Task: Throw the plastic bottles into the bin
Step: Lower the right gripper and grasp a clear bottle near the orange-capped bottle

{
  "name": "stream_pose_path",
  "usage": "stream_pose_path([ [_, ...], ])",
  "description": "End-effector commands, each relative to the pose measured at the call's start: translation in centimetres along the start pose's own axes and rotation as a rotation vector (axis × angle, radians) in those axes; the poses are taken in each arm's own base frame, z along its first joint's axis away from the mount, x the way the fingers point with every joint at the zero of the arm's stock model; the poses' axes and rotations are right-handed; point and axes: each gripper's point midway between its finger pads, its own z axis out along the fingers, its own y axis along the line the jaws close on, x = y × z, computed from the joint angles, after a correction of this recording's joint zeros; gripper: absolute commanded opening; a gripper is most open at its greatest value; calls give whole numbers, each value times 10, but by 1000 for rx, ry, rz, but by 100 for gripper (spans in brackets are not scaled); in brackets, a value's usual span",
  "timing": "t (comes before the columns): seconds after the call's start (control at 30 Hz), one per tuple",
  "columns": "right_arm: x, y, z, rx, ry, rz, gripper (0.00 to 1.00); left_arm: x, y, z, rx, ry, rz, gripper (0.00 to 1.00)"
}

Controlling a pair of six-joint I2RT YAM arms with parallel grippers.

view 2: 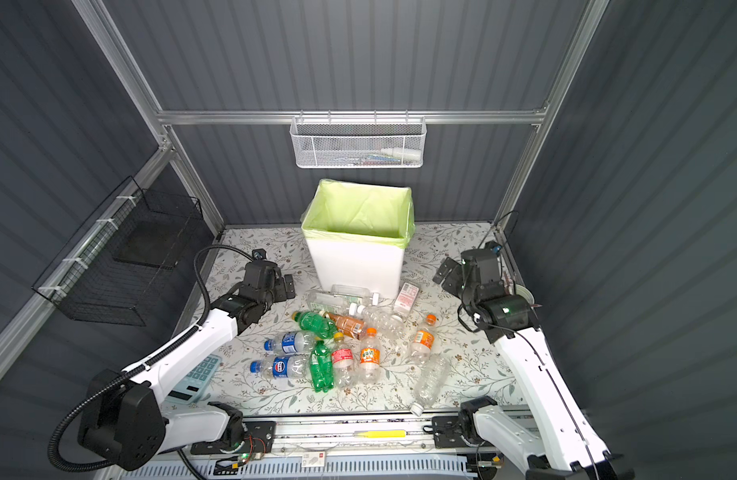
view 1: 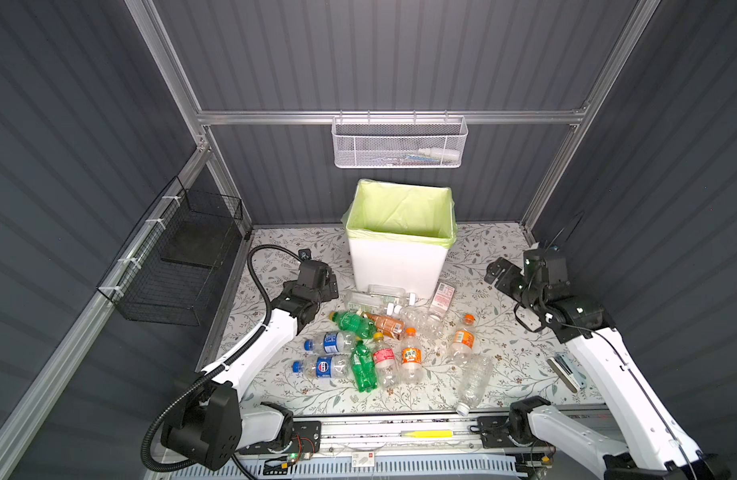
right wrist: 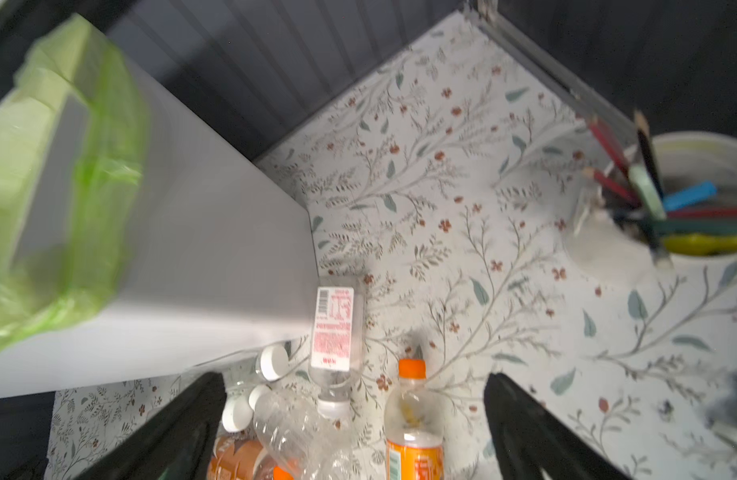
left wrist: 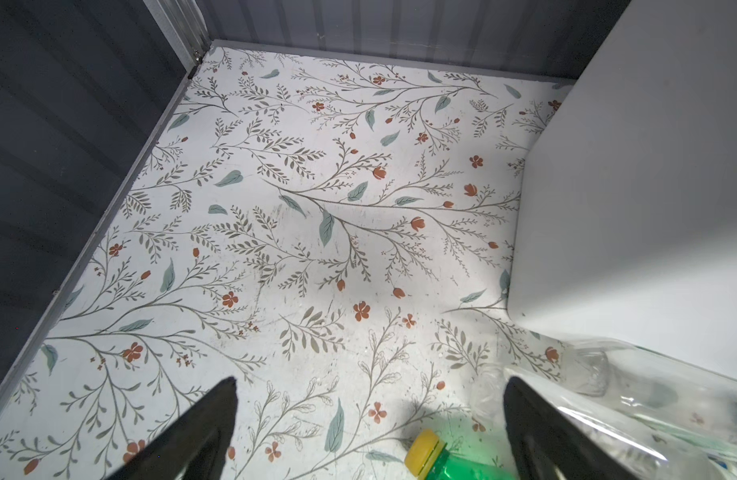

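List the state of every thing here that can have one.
bin, upright, top open, lined, no bottle visible inside.
plastic bottles, lying on the table, none held.
left gripper, open, empty.
right gripper, open, empty.
white mesh basket, hanging on the rail, holding small items.
pen cup, upright, filled with pencils.

Lab test cell, grey walls (view 1: 400,54), aluminium frame (view 1: 275,117)

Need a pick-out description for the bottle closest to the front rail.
From the white bin, come forward past the heap of bottles, slightly right. Alone at the front lies a clear bottle: no label, white cap, unlike its coloured neighbours.
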Motion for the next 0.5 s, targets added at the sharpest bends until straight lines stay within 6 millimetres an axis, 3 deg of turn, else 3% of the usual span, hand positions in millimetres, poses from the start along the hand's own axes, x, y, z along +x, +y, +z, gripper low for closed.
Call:
stream_pose_path([
  [0.0, 54, -27, 6, 55, 175, 159, 99, -2, 2, 0, -7, -17, -2, 100],
  [0.13, 118, -47, 24, 91, 368, 223, 99, 0, 2, 1, -5, -10, -1, 100],
  [0.2, 140, -54, 29, 106, 428, 237, 99, 1, 3, 0, -5, -8, 1, 100],
  [0.33, 167, -65, 31, 145, 500, 245, 99, 5, 5, 1, -14, 2, 10, 100],
  [0.47, 183, -64, 31, 142, 559, 230, 99, 6, 5, 1, -14, 9, 5, 100],
])
